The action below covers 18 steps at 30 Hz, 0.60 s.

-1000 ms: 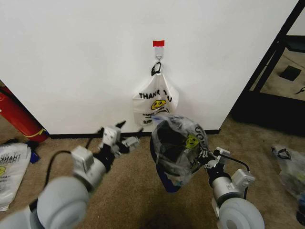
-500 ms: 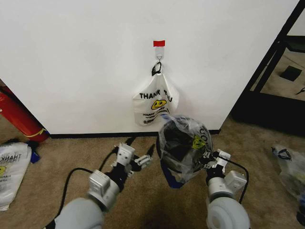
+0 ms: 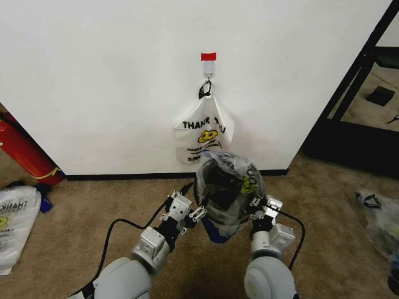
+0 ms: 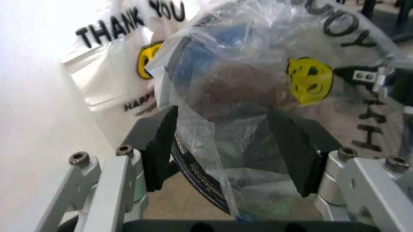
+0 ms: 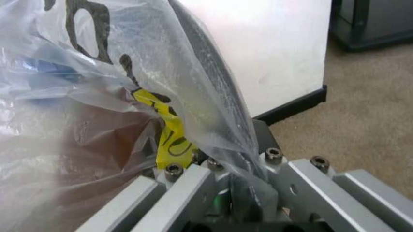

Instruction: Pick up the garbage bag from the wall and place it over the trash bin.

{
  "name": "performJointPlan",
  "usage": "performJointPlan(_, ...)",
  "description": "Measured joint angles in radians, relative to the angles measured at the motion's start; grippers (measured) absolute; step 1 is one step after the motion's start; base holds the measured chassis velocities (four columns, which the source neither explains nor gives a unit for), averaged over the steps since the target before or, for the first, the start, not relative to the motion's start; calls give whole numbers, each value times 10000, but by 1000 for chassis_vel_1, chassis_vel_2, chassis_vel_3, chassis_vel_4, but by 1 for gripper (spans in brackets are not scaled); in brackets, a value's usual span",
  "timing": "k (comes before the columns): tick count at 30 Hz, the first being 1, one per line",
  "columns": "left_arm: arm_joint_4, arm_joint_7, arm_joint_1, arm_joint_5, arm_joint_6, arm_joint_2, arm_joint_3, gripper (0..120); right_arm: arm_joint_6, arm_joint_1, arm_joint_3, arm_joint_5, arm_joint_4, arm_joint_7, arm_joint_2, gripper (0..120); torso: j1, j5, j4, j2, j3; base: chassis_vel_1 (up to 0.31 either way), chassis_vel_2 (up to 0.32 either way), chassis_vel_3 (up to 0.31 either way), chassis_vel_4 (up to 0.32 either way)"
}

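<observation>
Closing in since before, left gripper (image 3: 194, 213) jaws apart beside garbage bag (image 3: 227, 187), right gripper (image 3: 257, 208) clamped on it.

The head camera looks down from up high at the plain white wall (image 3: 93, 81). Both wrist cameras sit very close to the thin clear plastic garbage bag (image 4: 258, 96) (image 5: 77, 121), which the head camera shares (image 3: 227, 190).

Bare carpet (image 3: 93, 205) lies open; wall (image 3: 93, 81) seemingly blocks behind bin (image 3: 215, 232).
</observation>
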Motion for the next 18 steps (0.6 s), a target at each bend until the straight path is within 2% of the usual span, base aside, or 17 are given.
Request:
performJointPlan(5,152,-26,-51,399,154,-29,26,70,1,-5,-134,-52,-28,-43,67,0,0,1,0,0,0,0,0,0,0)
performJointPlan(10,285,-36,-75,524,213,-72,99,71,0,-10,-199,-95,7,-78,96,0,0,1,0,0,0,0,0,0,0)
performJointPlan(14,470,-45,-146,762,207,-149,151,65,-3,-38,-254,-127,50,-93,107,0,0,1,-1,0,0,0,0,0,0)
performJointPlan(18,606,-68,-131,979,141,-172,151,49,-11,-84,-281,-123,134,-110,84,0,0,1,0,0,0,0,0,0,0)
